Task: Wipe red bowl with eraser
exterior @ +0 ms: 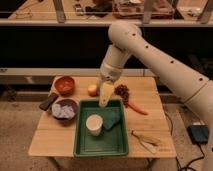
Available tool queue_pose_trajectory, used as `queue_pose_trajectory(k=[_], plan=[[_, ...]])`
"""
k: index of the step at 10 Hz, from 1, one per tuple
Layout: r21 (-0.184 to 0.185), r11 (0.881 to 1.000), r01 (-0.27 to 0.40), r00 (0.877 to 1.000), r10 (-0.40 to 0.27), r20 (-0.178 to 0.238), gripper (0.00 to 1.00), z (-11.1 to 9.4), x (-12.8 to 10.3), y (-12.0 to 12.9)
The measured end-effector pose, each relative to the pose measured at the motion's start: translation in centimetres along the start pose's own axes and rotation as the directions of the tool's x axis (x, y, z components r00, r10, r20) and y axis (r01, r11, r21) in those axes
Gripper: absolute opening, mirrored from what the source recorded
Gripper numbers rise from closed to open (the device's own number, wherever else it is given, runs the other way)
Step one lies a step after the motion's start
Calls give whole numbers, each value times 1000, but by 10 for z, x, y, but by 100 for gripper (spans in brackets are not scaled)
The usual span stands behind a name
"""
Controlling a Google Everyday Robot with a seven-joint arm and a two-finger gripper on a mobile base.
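Over the surface (150,102), our pincer (106,95) is hovering at the far rim of the green tray (81,146); we cannot tell its state. We should be aiming left, past the far-left red bowl (65,85), centring lengthwise over the eraser (48,102) at the left edge.

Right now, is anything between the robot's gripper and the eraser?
Partly. The gripper hangs over the green tray's back edge; the eraser lies at the table's left edge. A round fruit and the maroon bowl flank the straight path between them, leaving a narrow bare gap. Nothing stands between the eraser and the red bowl.
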Motion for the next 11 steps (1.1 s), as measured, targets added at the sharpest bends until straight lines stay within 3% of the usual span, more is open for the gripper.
queue_pose_trajectory(k=[6, 8, 10, 11], plan=[[-3, 1000, 2, 1000, -2, 0, 80, 0, 0, 0], [-50, 999, 13, 1000, -14, -8, 80, -3, 6, 8], [-145, 989, 17, 999, -23, -35, 80, -10, 17, 32], [-174, 984, 20, 999, -28, -44, 80, -12, 22, 40]])
